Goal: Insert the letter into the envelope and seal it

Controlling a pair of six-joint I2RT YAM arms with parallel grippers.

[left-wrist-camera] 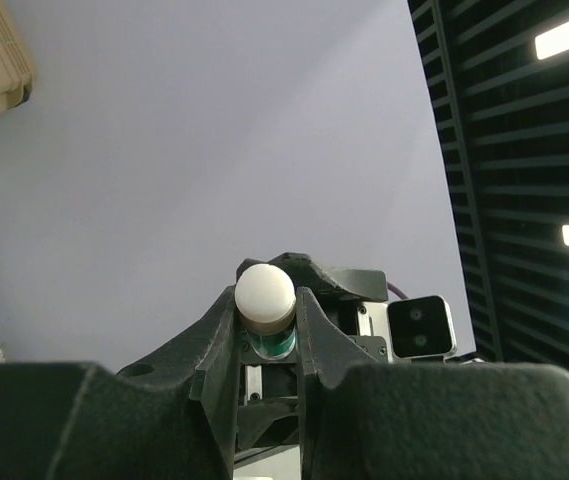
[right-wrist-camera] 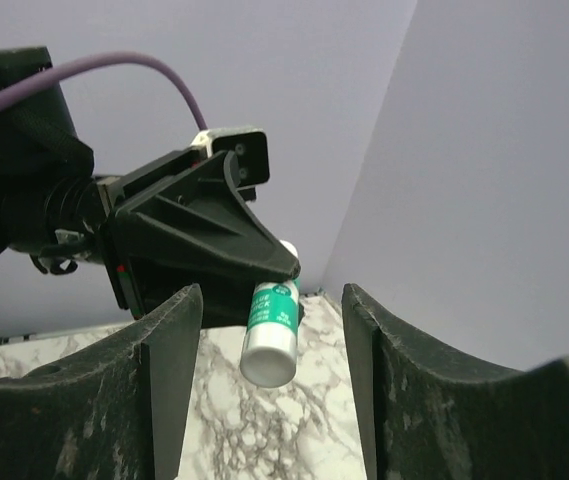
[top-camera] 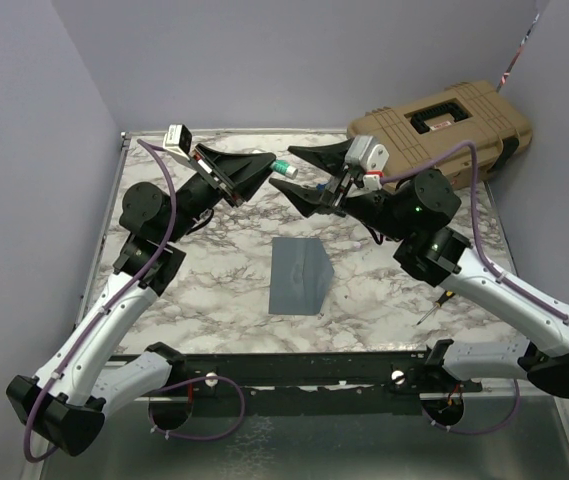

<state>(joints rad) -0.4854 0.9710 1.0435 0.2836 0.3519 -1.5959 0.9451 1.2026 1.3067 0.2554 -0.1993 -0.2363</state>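
Top external view: left tool [top-camera: 264,163] clamped on one end of a green-and-white glue stick [top-camera: 280,166], upper centre of frame. Right tool [right-wrist-camera: 269,305] faces it, its jaws apart on either side of the stick's free end, not gripping. Lower, mid-frame, the grey-blue envelope [top-camera: 299,275] lies flat on the marble worktop [top-camera: 214,290], well apart from both tools.

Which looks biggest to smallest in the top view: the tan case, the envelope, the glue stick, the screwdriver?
1. tan case
2. envelope
3-4. screwdriver and glue stick: not ranked. The glue stick is mostly hidden in the left gripper and is held up nearer the camera.
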